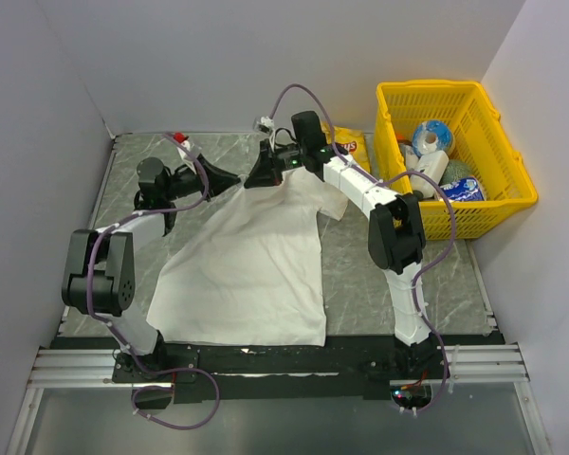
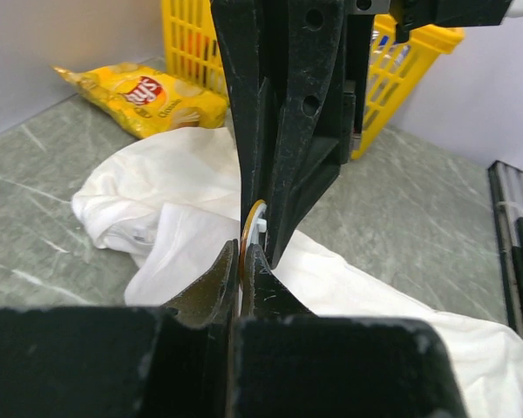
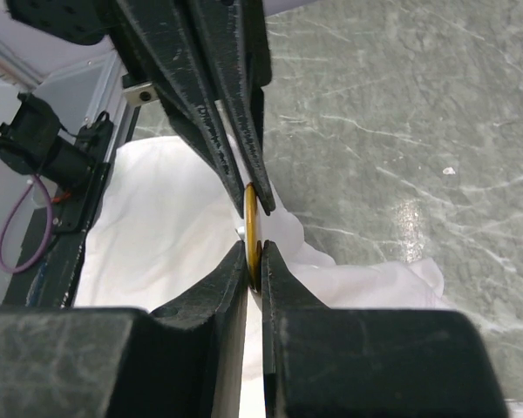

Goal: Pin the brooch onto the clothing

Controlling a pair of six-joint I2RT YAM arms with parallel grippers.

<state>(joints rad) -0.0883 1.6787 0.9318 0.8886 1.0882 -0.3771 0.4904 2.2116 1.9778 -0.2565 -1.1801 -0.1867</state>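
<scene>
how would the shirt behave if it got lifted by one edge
Probably floppy: the shirt lies crumpled in soft folds at its far end. Likely light, thin cloth, so it would drape rather than hold shape. Pushed, it would probably bunch up.

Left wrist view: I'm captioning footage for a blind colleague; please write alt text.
A golden brooch, edge-on, is pinched between the left end effector below and the right end effector above, over a rumpled white T-shirt. A yellow crisp bag and yellow basket sit behind.

Green-grey table (image 1: 389, 284): T-shirt (image 1: 247, 265), crisp bag (image 1: 349, 142), basket (image 1: 427, 88).
</scene>
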